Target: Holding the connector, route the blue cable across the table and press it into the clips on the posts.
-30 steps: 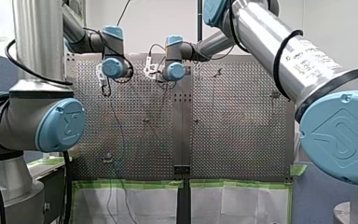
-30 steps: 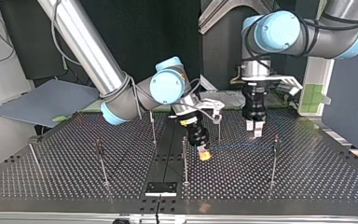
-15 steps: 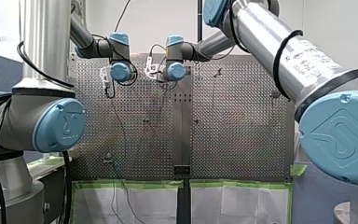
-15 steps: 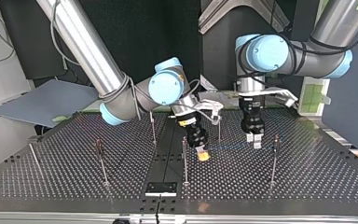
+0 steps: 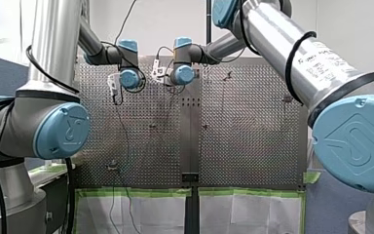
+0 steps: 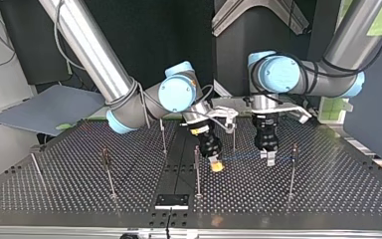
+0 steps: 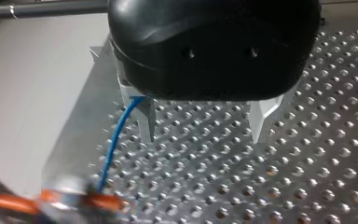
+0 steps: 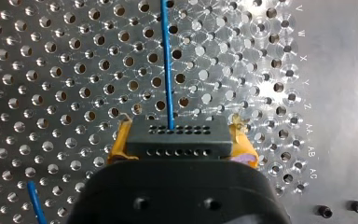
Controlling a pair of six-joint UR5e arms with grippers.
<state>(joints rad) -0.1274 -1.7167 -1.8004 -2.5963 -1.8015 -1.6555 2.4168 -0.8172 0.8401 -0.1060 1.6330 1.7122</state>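
In the right wrist view the black connector [image 8: 177, 137] sits between the yellow pads [image 8: 120, 144] of my right gripper [image 8: 179, 145], which is shut on it. The blue cable [image 8: 168, 60] leaves the connector straight ahead. In the top view my right gripper [image 6: 217, 165] hovers low beside a middle post [image 6: 197, 169], and the cable [image 6: 248, 157] runs level to the clip on the post [image 6: 293, 158] at the right. My left gripper [image 6: 269, 159] hangs at the cable's height. Its fingers [image 7: 146, 122] stand open around nothing [image 7: 204, 135], and the cable [image 7: 116, 140] passes just outside one finger.
Several thin posts stand on the perforated table [image 6: 328, 194], among them one [image 6: 163, 135] behind my right gripper, one [image 6: 234, 135] between the grippers and two [image 6: 108, 172] at the top view's left. A black plate [image 6: 171, 201] lies at the near edge.
My left arm has moved toward the top view's left and come lower, so its open gripper now stands at the cable. My right gripper and the connector have stayed put.
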